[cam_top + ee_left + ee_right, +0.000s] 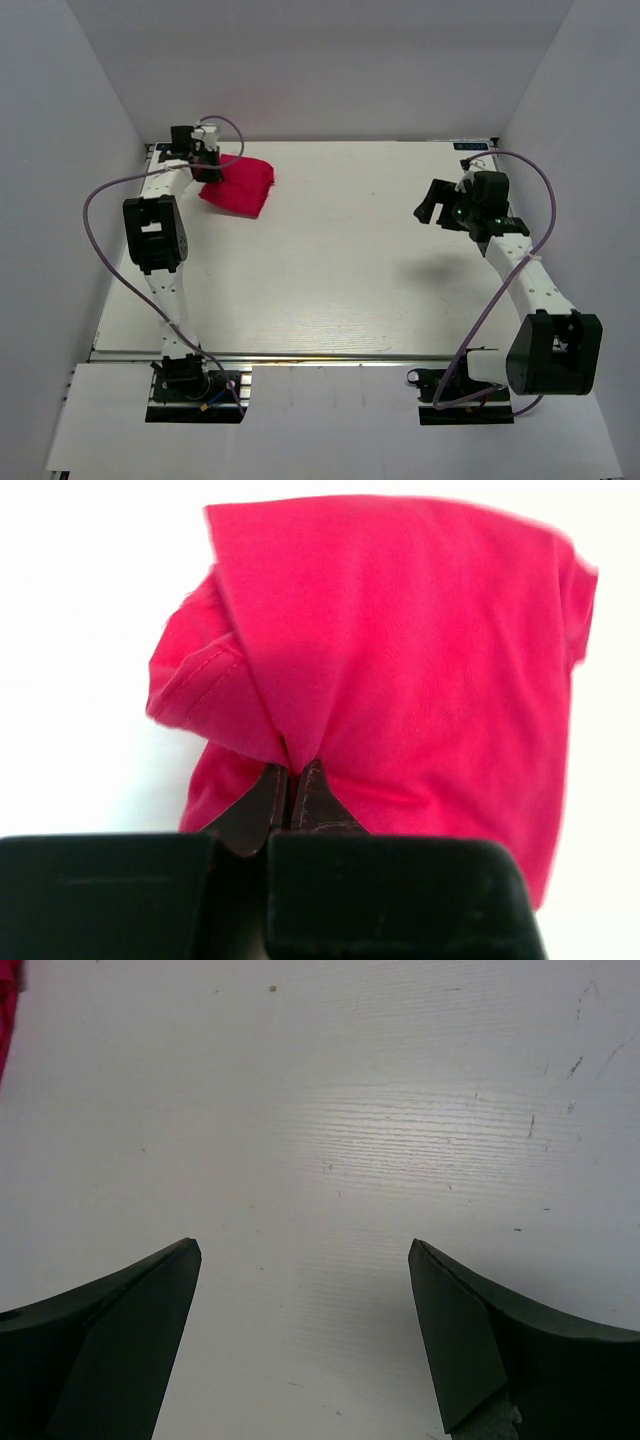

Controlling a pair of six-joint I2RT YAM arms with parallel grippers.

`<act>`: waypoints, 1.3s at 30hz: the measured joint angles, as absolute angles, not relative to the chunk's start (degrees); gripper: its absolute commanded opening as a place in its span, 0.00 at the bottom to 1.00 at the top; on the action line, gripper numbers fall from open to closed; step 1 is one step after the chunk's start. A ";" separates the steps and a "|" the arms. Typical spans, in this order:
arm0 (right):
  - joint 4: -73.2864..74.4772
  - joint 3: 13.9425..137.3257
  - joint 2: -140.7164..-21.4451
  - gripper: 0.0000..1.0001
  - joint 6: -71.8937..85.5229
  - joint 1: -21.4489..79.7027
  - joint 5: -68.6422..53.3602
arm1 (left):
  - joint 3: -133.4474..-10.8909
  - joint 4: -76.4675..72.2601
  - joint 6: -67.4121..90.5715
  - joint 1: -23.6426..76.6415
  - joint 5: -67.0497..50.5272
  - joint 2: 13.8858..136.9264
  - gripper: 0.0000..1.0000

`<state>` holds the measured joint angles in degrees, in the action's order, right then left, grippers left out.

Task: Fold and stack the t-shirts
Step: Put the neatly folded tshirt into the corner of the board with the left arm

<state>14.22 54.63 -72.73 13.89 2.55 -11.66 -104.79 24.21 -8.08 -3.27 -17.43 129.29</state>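
A: Worktop (pixel 340 270), t-shirt (pixel 240 187)?
B: White worktop, mid-frame; pink t-shirt bunched at its upper left.
A: Tools?
B: Two: left tool (pixel 292 780) clamped on a t-shirt fold; right tool (pixel 303 1248) spread apart above the worktop, frame right.

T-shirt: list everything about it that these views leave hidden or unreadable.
Top external: the t-shirt is too small to count its folds, and the left gripper covers its left edge.
Left wrist: the gripper's black body hides the shirt's lower edge.
Right wrist: only a pink sliver shows at the top-left corner, cut off by the frame.
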 measured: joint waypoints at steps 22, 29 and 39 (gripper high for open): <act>18.31 57.78 -75.92 0.90 12.45 2.31 -10.31 | -131.26 24.99 -11.97 -16.43 -17.30 145.45 0.00; 18.50 57.89 -76.27 0.90 12.23 2.31 -10.15 | -132.27 24.95 -11.22 -16.62 -15.07 145.97 0.99; 19.40 57.89 -76.34 0.90 11.79 2.31 -10.26 | -132.27 25.67 -7.94 -16.71 -9.85 145.60 1.00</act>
